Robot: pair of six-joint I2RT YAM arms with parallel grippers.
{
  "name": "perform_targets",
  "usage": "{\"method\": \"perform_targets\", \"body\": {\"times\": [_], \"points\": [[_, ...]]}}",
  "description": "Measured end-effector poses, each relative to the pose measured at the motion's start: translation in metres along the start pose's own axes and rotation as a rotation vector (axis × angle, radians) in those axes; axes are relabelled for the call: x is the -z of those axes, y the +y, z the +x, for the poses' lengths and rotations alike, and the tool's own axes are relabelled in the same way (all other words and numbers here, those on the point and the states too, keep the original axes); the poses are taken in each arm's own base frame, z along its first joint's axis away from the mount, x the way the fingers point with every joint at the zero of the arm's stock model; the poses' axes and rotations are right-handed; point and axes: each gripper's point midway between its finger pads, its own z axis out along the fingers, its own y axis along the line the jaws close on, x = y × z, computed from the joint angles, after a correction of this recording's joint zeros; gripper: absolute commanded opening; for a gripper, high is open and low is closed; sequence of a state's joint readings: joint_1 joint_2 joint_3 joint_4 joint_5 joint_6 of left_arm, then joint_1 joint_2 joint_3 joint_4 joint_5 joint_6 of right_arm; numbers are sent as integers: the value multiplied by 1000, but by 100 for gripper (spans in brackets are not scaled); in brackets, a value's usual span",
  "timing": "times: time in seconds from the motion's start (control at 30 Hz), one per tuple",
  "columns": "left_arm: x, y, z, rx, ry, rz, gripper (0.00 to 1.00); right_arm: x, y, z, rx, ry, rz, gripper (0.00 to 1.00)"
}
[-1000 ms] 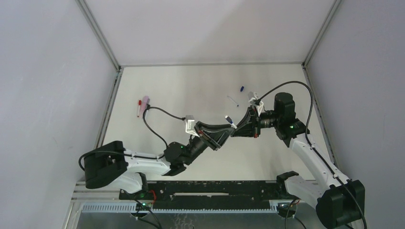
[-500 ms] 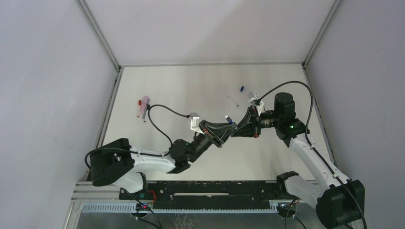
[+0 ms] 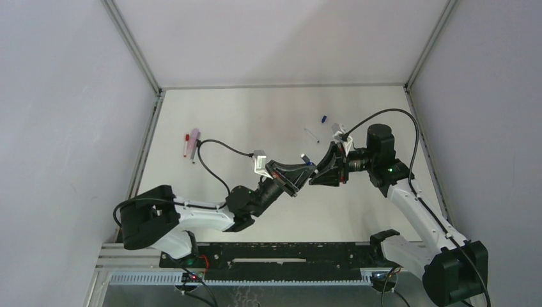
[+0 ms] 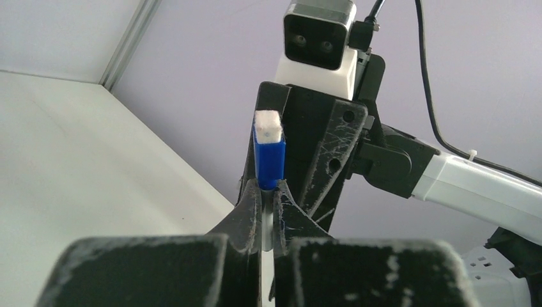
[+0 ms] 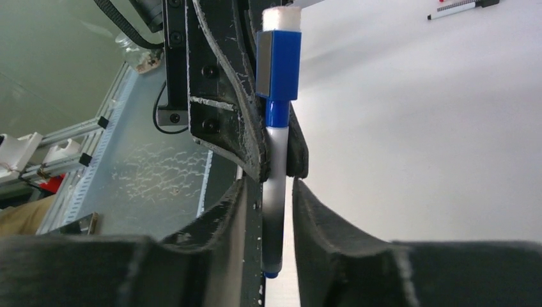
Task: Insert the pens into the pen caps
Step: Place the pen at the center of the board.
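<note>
So the left gripper (image 4: 263, 192) had just clamped tight on the pen (image 4: 269, 157), right under its blue cap (image 5: 278, 64), while the right gripper (image 5: 276, 185) let its jaws slacken to a narrow gap around the barrel. That left the pen hanging mid-air between the arms, probably a capped one changing hands.

Two arms (image 3: 198, 220) (image 3: 418, 214), one blue-capped pen (image 5: 277, 115)

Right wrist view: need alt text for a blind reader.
A blue-and-white pen stands upright, blue cap on its top end, pinched just below the cap by the left gripper. The right gripper flanks its white barrel lower down, jaws slightly apart.
</note>
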State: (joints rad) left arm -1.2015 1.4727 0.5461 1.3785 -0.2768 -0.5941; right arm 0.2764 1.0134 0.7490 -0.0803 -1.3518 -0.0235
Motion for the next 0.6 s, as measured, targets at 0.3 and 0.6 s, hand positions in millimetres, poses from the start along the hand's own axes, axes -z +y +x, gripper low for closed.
{"method": "perform_targets", "body": {"times": [0.3, 0.6], "points": [[21, 20, 2, -3, 21, -49, 0, 0, -2, 3, 4, 7, 9, 60], [57, 59, 4, -35, 73, -204, 0, 1, -4, 3, 23, 18, 24, 60]]}}
